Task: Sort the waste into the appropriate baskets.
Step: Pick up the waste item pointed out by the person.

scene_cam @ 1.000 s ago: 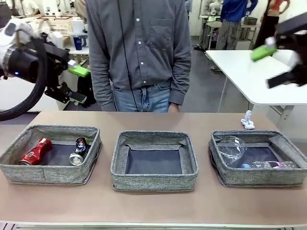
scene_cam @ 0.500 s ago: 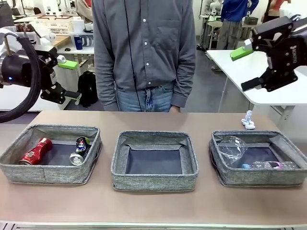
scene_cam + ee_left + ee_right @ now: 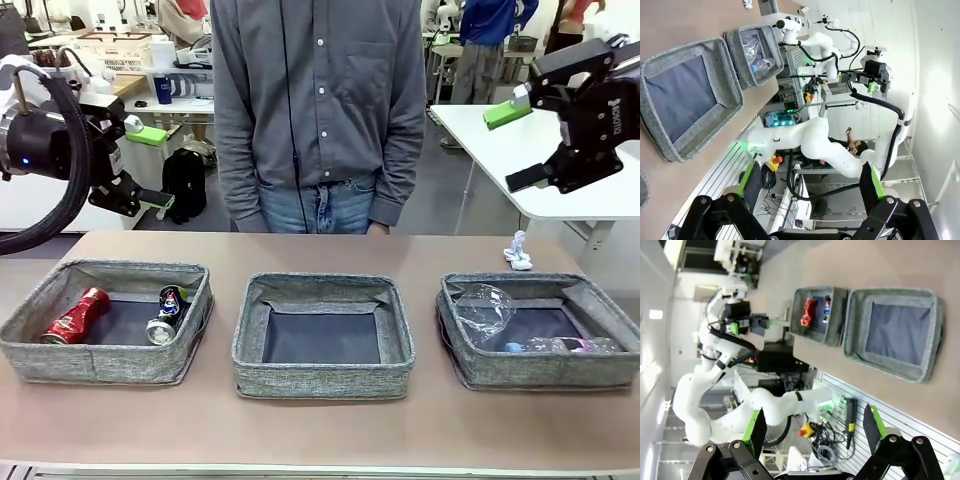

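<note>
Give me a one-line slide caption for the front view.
Two cans share the left basket, plastic fills the right basket, a paper wad waits on the table, both arms raised.

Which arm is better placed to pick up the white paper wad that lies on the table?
The right. The white paper wad lies behind the right basket, nearly below the open right gripper. The left gripper, also open, hangs at the table's far left side.

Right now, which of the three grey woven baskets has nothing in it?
The middle grey woven basket: its dark bottom is bare. The left basket holds two cans and the right basket holds clear plastic waste.
</note>
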Motion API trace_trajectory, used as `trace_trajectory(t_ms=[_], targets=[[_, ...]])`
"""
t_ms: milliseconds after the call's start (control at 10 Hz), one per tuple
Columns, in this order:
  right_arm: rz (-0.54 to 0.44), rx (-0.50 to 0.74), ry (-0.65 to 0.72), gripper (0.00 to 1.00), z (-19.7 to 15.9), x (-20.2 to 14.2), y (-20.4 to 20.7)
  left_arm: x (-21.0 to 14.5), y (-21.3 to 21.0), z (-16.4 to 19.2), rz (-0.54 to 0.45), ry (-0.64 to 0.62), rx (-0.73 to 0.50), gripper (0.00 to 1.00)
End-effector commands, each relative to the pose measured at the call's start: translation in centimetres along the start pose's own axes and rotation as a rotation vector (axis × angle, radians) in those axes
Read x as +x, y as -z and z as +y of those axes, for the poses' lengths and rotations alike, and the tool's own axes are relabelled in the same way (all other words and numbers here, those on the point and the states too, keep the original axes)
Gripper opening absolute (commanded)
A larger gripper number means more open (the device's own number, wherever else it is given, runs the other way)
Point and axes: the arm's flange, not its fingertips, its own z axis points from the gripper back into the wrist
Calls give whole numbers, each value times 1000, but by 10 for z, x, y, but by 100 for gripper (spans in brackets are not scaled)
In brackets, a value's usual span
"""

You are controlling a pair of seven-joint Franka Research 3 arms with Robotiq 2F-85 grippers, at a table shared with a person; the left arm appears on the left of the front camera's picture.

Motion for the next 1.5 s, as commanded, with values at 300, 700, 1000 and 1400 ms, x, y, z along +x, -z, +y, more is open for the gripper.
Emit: trace_trajectory(t_ms=[300, 700, 1000, 1400], targets=[[3, 23, -23, 100, -1, 3, -2, -1, -1, -1, 4, 17, -8, 100], [3, 23, -23, 100, -1, 3, -2, -1, -1, -1, 4, 17, -8, 100], [3, 23, -23, 100, -1, 3, -2, -1, -1, -1, 4, 17, -8, 100], [-279, -528, 141, 100, -12, 15, 5, -1, -1, -1, 4, 17, -8, 100]])
